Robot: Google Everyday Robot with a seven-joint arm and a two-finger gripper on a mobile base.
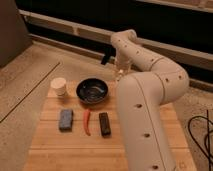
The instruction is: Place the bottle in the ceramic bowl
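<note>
The ceramic bowl (92,92), glossy dark blue-black, sits on the wooden table at the back middle. My gripper (118,66) hangs from the white arm just behind and to the right of the bowl's rim. It is shut, with no bottle to be seen in it, above the table's back edge. No bottle is to be seen beside the bowl.
A squat white cup (59,86) stands left of the bowl. A blue sponge (66,120), a red chili (87,122) and a black bar (104,124) lie in a row in front of it. My white arm (145,110) covers the wooden table's (75,150) right side.
</note>
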